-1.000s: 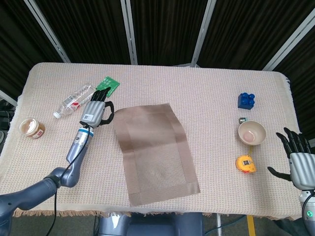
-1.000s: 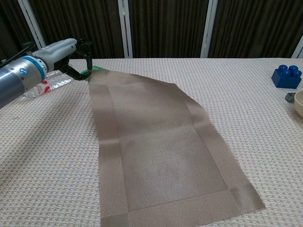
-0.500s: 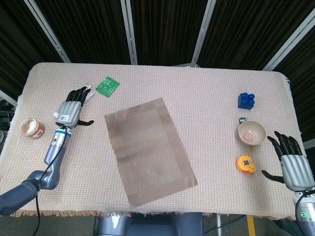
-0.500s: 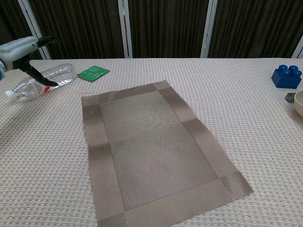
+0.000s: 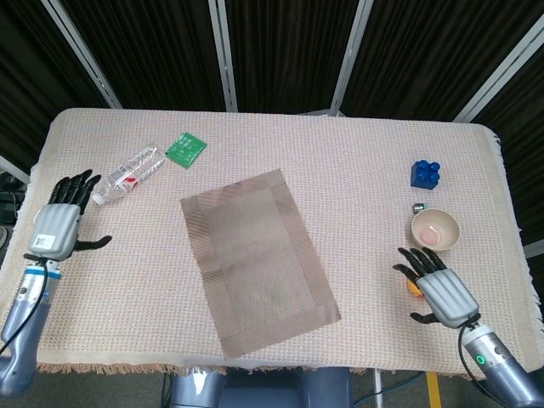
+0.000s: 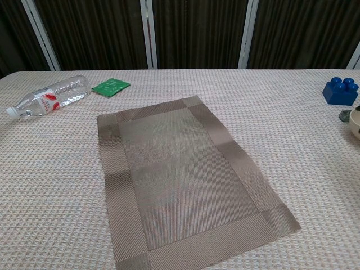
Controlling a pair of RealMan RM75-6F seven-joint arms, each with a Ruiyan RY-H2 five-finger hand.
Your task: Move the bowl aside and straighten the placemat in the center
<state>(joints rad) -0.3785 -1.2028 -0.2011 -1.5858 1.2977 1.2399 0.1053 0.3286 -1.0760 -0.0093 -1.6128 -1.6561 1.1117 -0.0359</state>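
1. Left hand (image 5: 56, 229): fingers spread, holding nothing. It has drawn back from beside the placemat to the table's left edge, and it has left the chest view.
2. The water bottle (image 5: 129, 172) lies on its side just up and to the right of the left hand, apart from it; a green packet (image 5: 185, 149) lies further right of the bottle.
3. Placemat (image 5: 257, 258): lies flat at the table's centre, well to the right of the left hand. Its lifted corner of a second ago is now down. The long sides run at a slant to the table's edges.
4. Right hand (image 5: 440, 290): fingers spread, holding nothing. It has moved inward from the right edge and now covers most of the yellow tape measure (image 5: 413, 289).
5. Bowl (image 5: 435, 229): upright, just above the right hand, not touched, unmoved; a blue block (image 5: 424, 172) sits beyond it.
6. Surface: beige woven tablecloth (image 5: 357, 161) with a fringed front edge. Dark curtains and pale metal bars stand behind.
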